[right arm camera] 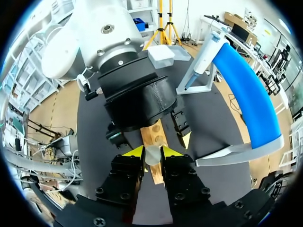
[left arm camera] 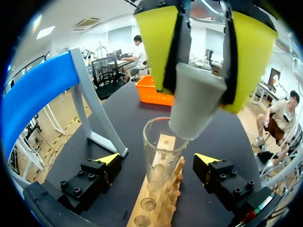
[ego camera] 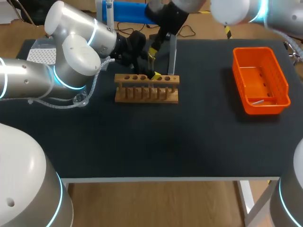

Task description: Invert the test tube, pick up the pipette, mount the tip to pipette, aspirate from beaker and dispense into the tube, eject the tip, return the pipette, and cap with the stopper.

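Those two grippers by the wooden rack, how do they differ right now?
The left gripper is open, its fingers wide on either side of the tube without touching it; the right gripper is shut on a grey stopper. The left gripper sits low by the rack; the right gripper hangs above the tube's mouth. Both have yellow tips and meet at the same tube.

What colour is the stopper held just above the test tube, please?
Pale grey. The stopper shows best in the left wrist view.
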`<action>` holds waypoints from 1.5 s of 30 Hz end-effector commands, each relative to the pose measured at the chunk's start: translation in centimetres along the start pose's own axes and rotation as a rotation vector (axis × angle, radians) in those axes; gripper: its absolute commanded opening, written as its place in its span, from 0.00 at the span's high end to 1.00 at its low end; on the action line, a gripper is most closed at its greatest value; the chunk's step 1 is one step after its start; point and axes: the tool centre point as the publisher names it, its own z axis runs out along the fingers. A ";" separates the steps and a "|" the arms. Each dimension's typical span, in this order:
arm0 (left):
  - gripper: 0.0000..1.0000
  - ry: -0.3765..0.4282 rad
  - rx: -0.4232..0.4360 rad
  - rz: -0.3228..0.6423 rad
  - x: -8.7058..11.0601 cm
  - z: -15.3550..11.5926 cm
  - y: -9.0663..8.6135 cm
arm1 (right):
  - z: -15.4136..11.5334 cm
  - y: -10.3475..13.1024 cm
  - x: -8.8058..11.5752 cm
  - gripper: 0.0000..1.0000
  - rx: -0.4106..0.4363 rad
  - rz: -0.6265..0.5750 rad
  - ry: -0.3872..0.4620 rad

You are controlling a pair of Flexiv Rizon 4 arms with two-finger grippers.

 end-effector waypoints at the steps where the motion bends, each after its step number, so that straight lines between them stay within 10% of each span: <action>1: 0.00 0.000 0.004 0.001 0.0 0.1 0.1 | 0.5 0.1 -0.1 1.00 0.018 0.000 0.004; 45: 0.00 0.000 0.004 0.001 0.0 0.1 0.1 | -0.4 0.4 0.2 1.00 0.070 0.122 0.049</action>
